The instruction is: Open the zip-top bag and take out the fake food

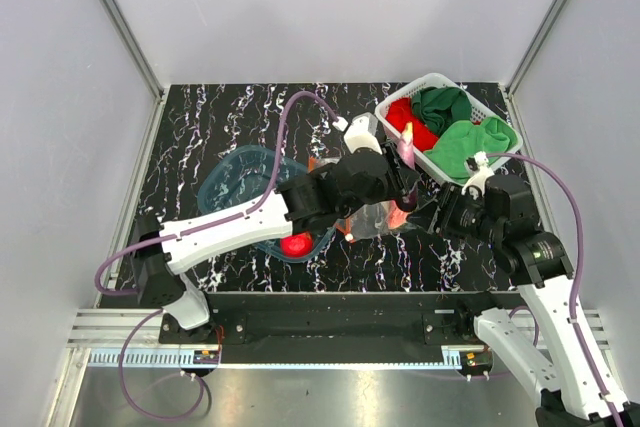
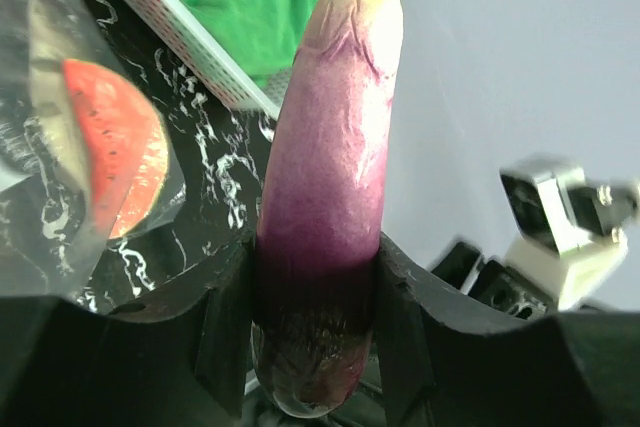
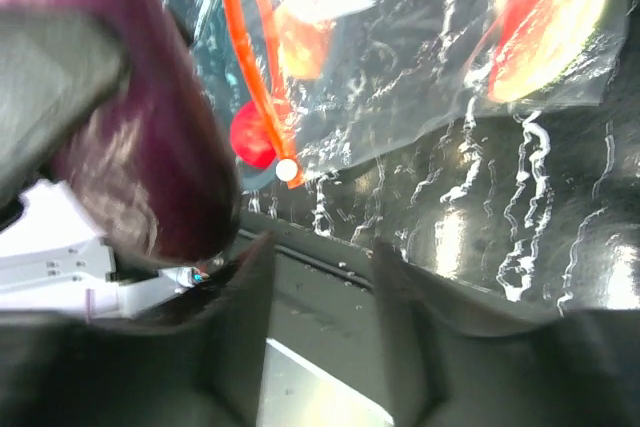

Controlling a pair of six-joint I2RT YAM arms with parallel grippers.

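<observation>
My left gripper (image 1: 401, 173) is shut on a purple fake eggplant (image 2: 335, 157), which stands up between its jaws (image 1: 406, 143). The clear zip-top bag (image 1: 372, 215) lies on the table under my left wrist, with its orange-red zip strip (image 3: 252, 67) at the left in the right wrist view. A fake watermelon slice (image 3: 545, 22) shows inside the bag (image 2: 60, 177). A glossy red fruit (image 1: 295, 244) rests in the blue tub (image 1: 238, 183). My right gripper (image 3: 320, 282) is open just right of the bag (image 1: 421, 215), with nothing between its fingers.
A white basket (image 1: 432, 82) with red and green cloths stands at the back right, close behind my left gripper. White walls close the table on three sides. The marbled black table (image 1: 190, 137) ends at a metal rail at the near edge.
</observation>
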